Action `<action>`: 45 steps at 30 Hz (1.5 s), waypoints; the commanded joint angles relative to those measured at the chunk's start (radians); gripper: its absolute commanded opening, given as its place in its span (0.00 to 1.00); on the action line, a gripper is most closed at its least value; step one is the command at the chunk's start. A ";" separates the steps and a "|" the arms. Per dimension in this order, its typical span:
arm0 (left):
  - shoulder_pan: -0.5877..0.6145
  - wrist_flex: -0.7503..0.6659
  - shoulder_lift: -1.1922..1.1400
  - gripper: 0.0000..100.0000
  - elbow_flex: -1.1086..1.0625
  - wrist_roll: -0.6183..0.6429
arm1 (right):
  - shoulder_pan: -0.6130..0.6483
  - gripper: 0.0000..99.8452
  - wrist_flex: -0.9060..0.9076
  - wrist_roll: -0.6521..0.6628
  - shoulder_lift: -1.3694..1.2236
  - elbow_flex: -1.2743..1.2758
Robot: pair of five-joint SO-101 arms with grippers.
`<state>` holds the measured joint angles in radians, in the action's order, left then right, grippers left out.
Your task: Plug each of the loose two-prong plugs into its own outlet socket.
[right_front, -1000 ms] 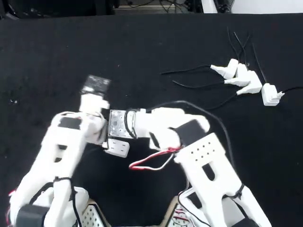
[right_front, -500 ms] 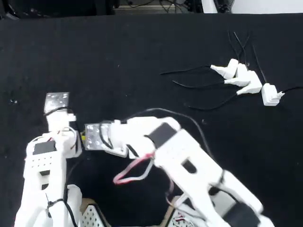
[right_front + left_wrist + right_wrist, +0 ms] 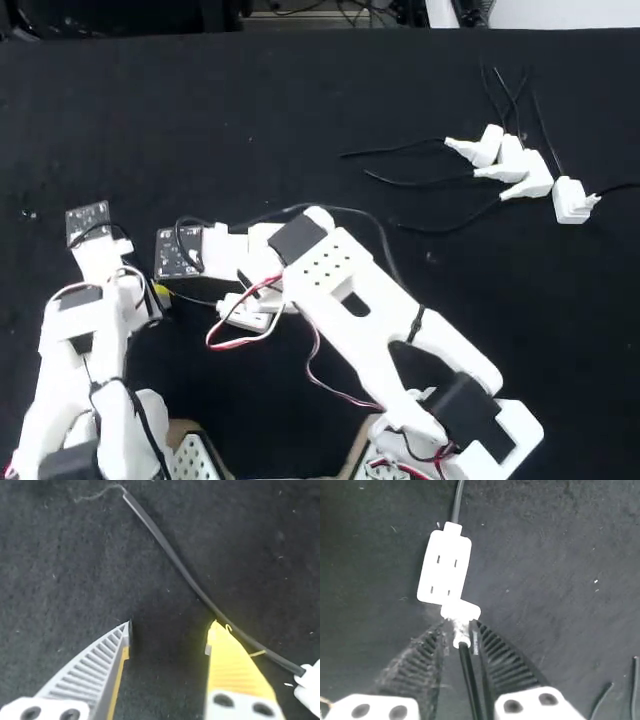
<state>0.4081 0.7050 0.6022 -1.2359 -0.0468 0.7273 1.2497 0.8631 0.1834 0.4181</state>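
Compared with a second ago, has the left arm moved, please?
Yes. The left arm has swung left, farther from the loose plugs.

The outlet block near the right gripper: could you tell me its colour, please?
White; the outlet block shows best in the right wrist view.

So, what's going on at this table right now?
The right gripper is clamped on a white two-prong plug, holding it against the end of a white outlet block. Whether the prongs are seated cannot be told. The left gripper hangs open over the black table, holding nothing, with a black cable running past one finger. Several more white plugs lie loose in a cluster towards the table's far right corner.
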 commanded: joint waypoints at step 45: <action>0.008 -0.011 -0.078 0.25 0.082 0.008 | 0.066 0.01 -0.002 0.097 -0.002 -0.001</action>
<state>0.4097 0.7050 0.5255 -1.1868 -0.0437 0.8117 1.2666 0.9337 0.1757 0.4227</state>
